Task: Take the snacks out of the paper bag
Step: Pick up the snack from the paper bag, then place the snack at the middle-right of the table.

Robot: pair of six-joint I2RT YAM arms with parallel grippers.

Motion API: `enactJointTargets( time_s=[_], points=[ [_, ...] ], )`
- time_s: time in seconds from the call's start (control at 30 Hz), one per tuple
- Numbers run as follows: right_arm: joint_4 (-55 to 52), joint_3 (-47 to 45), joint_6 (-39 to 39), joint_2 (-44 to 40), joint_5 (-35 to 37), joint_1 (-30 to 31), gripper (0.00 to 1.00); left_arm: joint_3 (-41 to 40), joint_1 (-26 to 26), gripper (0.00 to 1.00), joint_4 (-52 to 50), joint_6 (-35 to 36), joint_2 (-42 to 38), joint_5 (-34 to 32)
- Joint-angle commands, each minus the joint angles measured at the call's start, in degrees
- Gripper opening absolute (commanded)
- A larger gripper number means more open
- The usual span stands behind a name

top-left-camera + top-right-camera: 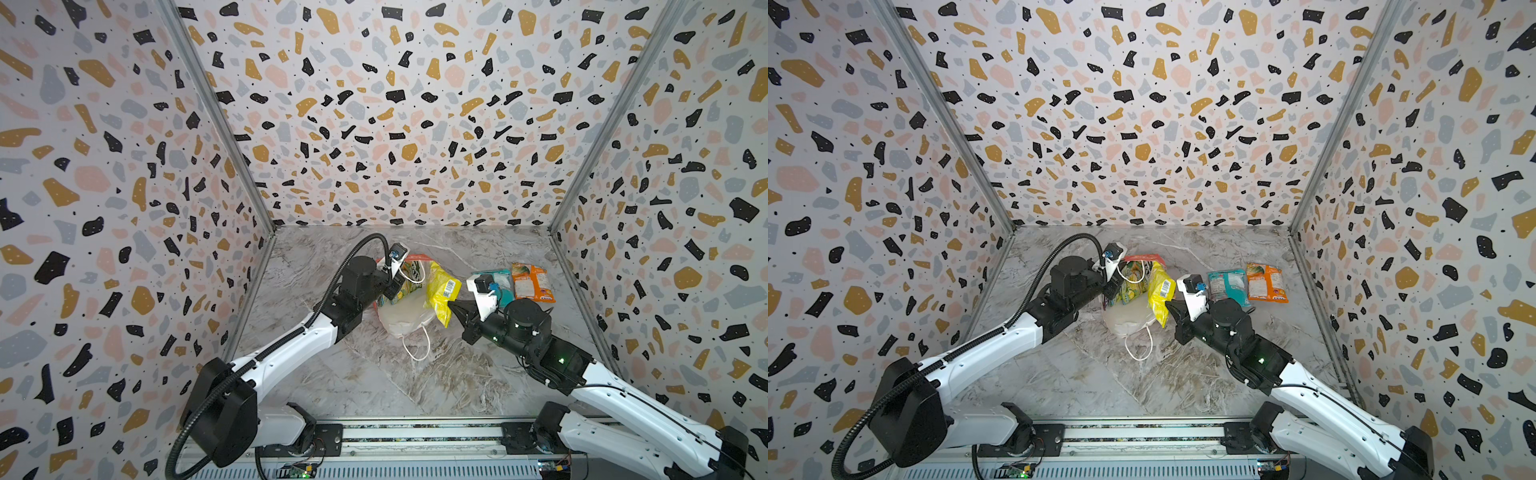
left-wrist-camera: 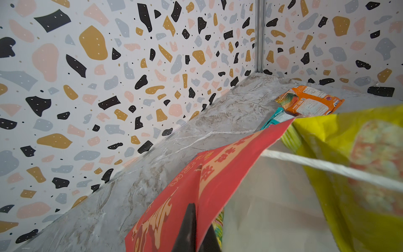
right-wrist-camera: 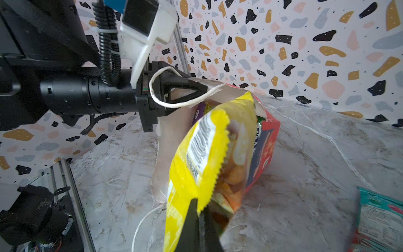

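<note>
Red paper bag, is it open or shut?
Open: the red paper bag shows its white inside, the left gripper pinching its rim.

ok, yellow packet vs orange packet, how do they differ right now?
The yellow packet is pinched in the shut right hand, lifted at the mouth of the paper bag. The orange packet lies free on the table. The yellow packet hangs crumpled and on edge, while the orange packet lies flat. The yellow packet is mid-table, and the orange packet sits to the right, beside the teal packet. Both are small foil snack packets.

Teal packet (image 1: 1231, 284) partly behind right arm (image 1: 1225, 320); purple packet (image 3: 199, 109) mostly hidden in paper bag (image 3: 172, 139)
</note>
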Motion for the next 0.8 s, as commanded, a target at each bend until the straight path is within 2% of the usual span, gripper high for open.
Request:
enactJointTargets(
  time_s=[0.0, 0.1, 0.2, 0.27, 0.37, 0.47, 0.57, 0.67, 0.77],
  points=[
    [-4.4, 4.4, 0.1, -2.8, 0.1, -1.4, 0.00, -0.3, -0.2, 0.00, 3.2, -0.6, -1.3, -1.1],
    [-6.9, 7.8, 0.0, -3.0, 0.6, -2.1, 0.00, -0.5, -0.2, 0.00, 3.4, -0.6, -1.5, -1.2],
    [-10.2, 9.1, -1.3, -2.7, 4.0, -3.3, 0.00, -0.5, -0.2, 0.00, 3.4, -0.6, -1.5, -1.1],
    [-13.8, 10.4, -1.2, -1.5, 5.9, -6.1, 0.00, -0.3, -0.2, 0.00, 3.1, -0.6, -1.6, -1.0],
    [-17.1, 11.1, -0.7, -0.1, 2.3, -12.6, 0.00, -1.0, -0.2, 0.00, 3.5, -0.6, -2.0, -1.3],
    [-21.7, 11.9, 0.3, 2.4, 3.0, -18.8, 0.00, -0.9, -0.2, 0.00, 3.5, -0.5, -2.0, -1.7],
    [-28.5, 12.6, 0.6, 6.7, 7.8, -23.9, 0.00, -0.9, -0.2, 0.00, 3.6, -0.3, -1.9, -1.5],
    [-32.6, 10.3, 3.1, 10.8, 17.8, -25.7, 0.00, -1.1, -0.3, 0.00, 3.8, -0.2, -1.6, -1.7],
    [-31.8, 7.2, 5.7, 16.1, 18.4, -32.8, 0.00, -0.7, -0.2, 0.00, 3.6, -0.1, -1.2, -1.4]
  ],
)
